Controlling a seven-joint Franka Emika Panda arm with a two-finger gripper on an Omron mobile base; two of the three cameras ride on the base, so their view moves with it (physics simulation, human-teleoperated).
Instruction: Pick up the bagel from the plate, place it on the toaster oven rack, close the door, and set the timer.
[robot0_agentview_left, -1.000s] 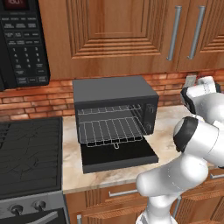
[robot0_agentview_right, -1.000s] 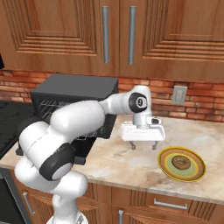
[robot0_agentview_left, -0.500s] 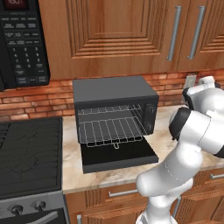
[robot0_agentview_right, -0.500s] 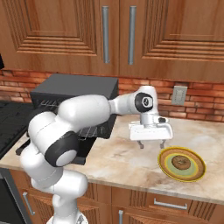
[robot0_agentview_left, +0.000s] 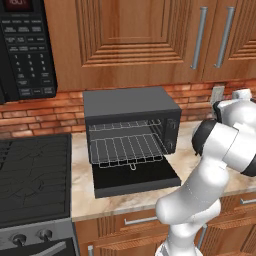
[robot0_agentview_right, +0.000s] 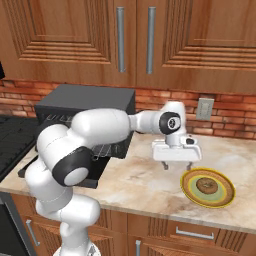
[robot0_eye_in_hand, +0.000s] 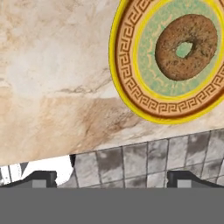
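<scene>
The bagel (robot0_agentview_right: 206, 186) lies in the middle of the yellow plate (robot0_agentview_right: 225, 200) on the counter's right side. My gripper (robot0_agentview_right: 176, 165) hangs open and empty above the counter, just left of the plate and a little behind it, fingers pointing down. In the hand view the bagel (robot0_eye_in_hand: 186, 47) and plate (robot0_eye_in_hand: 127, 87) sit at the upper right, off to the side of my gripper (robot0_eye_in_hand: 113, 181). The toaster oven stands to the left with its door (robot0_agentview_left: 135, 177) folded down flat. The toaster oven rack (robot0_agentview_left: 127, 149) is pulled partly out over the door.
A black microwave (robot0_agentview_left: 25, 50) hangs at the upper left above a dark stove (robot0_agentview_left: 32, 175). Wooden cabinets with steel handles (robot0_agentview_right: 120, 37) run above the brick wall, which has an outlet (robot0_agentview_right: 205, 108). The counter's front edge (robot0_eye_in_hand: 109, 146) lies close below the plate.
The arm has swung to the right, carrying the gripper nearer the plate and slightly lower. Its jaws have stayed open.
</scene>
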